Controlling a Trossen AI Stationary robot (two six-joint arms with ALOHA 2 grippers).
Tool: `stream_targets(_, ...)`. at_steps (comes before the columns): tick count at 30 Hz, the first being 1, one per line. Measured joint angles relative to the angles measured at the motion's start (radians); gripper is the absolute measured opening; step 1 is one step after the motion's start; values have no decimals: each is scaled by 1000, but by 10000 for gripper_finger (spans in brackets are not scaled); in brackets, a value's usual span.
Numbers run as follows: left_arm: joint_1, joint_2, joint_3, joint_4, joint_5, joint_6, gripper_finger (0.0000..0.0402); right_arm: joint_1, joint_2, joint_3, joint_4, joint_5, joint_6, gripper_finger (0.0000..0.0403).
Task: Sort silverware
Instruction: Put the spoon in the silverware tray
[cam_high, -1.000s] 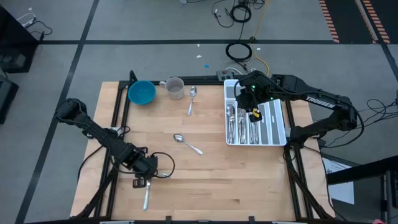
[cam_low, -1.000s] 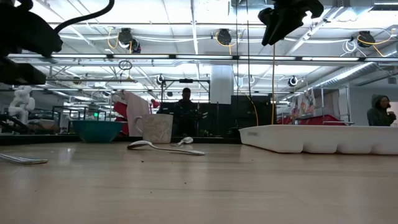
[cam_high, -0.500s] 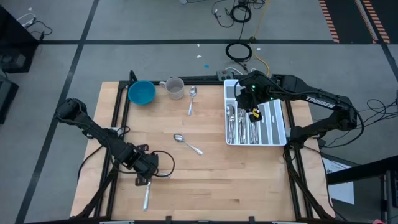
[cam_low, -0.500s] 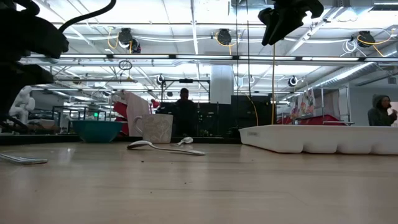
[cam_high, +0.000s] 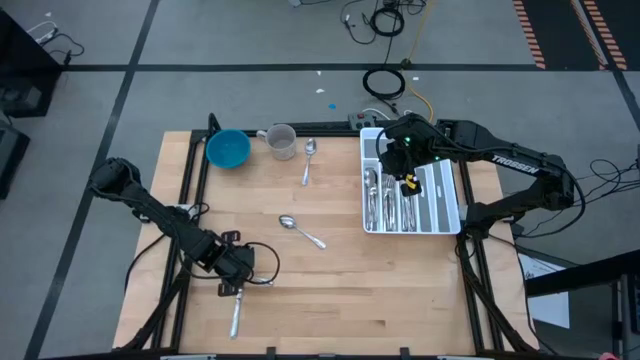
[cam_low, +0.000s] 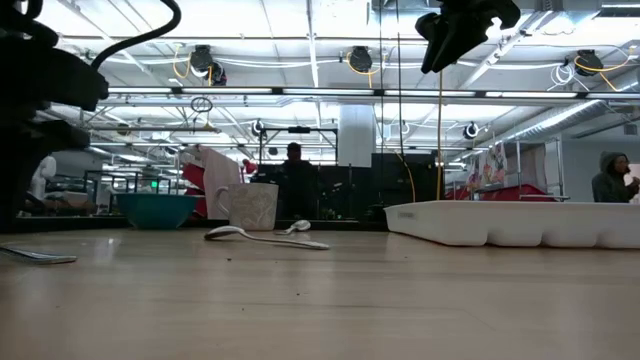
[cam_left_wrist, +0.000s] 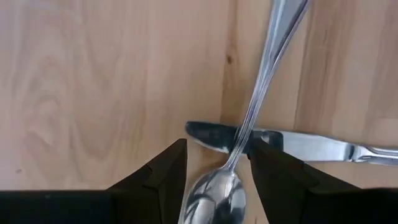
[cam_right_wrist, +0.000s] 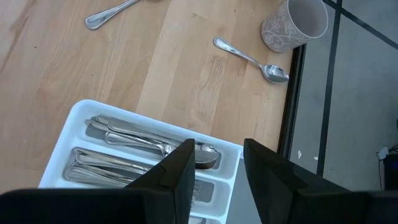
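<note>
Steel, thin and slick, the spoon lies crossed over a knife near the table's left front. The left gripper stands low over them, jaws spread either side of the spoon's neck. Stiff, light, and lying flat, it probably wants pinching across the narrow handle. The right gripper hangs over the white tray, part open, holding nothing; other spoons lie mid-table.
</note>
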Motion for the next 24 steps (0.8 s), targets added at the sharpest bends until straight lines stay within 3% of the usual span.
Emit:
stream_targets(10,-4,0,-43,50,22,-8,179,0,0,0,0,0,0,130)
stream_targets(18,-80,0,-43,48,48,-9,179,0,0,0,0,0,19,130)
stream_targets(24,-118,20,-41,35,1,-7,178,-2,0,0,0,1,26,130)
